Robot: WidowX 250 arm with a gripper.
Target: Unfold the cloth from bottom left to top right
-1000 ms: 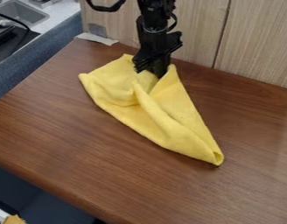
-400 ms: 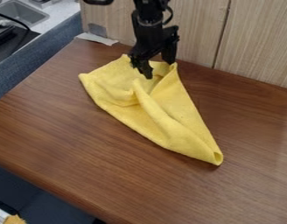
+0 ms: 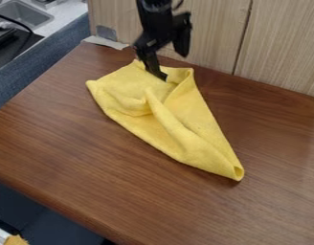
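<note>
One soft cloth (image 3: 150, 123), light and floppy, I'd say; gripper (image 3: 173, 66) spread, grasping nothing; best pinch only the raised fold's (image 3: 162, 114) top layer.

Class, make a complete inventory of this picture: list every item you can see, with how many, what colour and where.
Cloth: one, yellow, partly folded on the table
Table: one, brown, across the middle
Wall: one, pale wood, behind the table
Strip: one, whitish, table's far left corner
Patch: one, grey, low on the wall
Counter: one, light grey top, upper left
Sink: one, grey, in the counter
Unclear object: one, black, left edge
Scrap: one, orange-yellow, bottom left
Robot arm: one, black, top edge
Gripper: one, black, over the cloth's far end
</note>
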